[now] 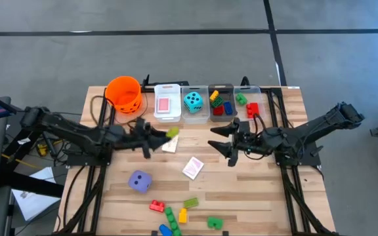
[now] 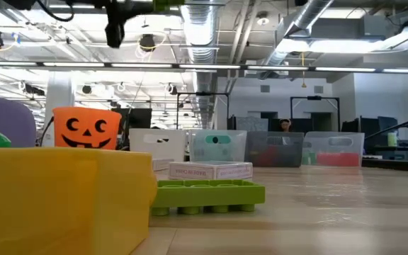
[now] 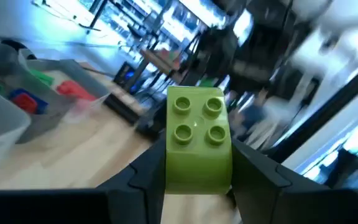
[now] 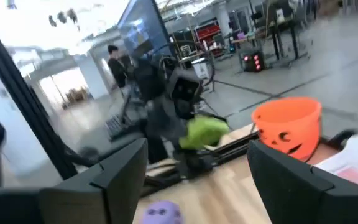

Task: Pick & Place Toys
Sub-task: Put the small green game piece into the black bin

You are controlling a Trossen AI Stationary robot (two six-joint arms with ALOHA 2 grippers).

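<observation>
Green studs show plainly in the left wrist view: the left claw [image 3: 197,180] is clamped on a green brick [image 3: 197,140]. The high view shows the right claw [image 1: 227,143] spread wide and empty over the worktop [image 1: 254,196], and the purple die [image 1: 140,181].

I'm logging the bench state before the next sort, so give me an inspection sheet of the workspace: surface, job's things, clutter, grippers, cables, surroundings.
Surface: wooden table, slatted top.
Job's things: purple die, playing card and loose bricks on the near half; teal die in a clear bin; another card in the white bin.
Clutter: orange bucket beside the bins.
Grippers: left gripper shut on a green brick, above the table; right gripper open, empty, mid-table.
Cables: dark leads near the bucket.
Surroundings: person standing in the room beyond.
</observation>
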